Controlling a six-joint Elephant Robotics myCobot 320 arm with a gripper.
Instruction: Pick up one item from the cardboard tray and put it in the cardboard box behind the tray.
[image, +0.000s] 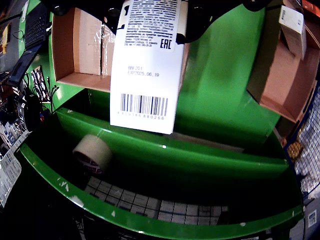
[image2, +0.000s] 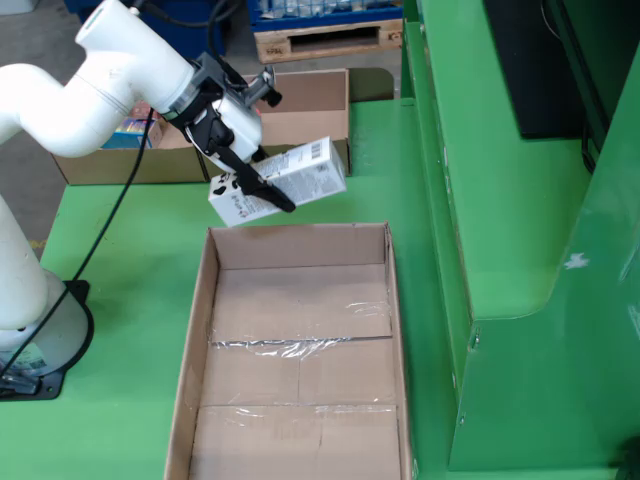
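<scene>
- In the fixed view the white arm (image2: 95, 85) is reaching in from the left, and its gripper (image2: 250, 175) is clenching a white carton (image2: 285, 180); the black fingers (image2: 262, 190) are pressing across the carton's left part, and the carton is hanging in the air, tilted, its right end higher.
- The carton is sitting above the green table (image2: 120, 300), just past the far wall of the long cardboard tray (image2: 385, 290); it is touching neither the tray nor the table, as far as the view shows.
- The tray is lying open-topped, its floor bare cardboard with strips of clear tape; its near end is running out of the bottom of the view.
- Behind the carton a smaller cardboard box (image2: 315, 95) is standing with its mouth open; its right wall is lying near the green upright (image2: 520, 230) on the right, so room on that side is tight; a low cardboard edge is running along the table to the left of the box.
- In the gripper view the carton (image: 147, 75) is filling the middle, barcode end down; an open cardboard box (image: 80, 50) is showing on the left and another (image: 285, 70) on the right, with green surface between them.
- A roll of tape (image: 93, 154) is lying below, in a green trough, well apart from the carton.
</scene>
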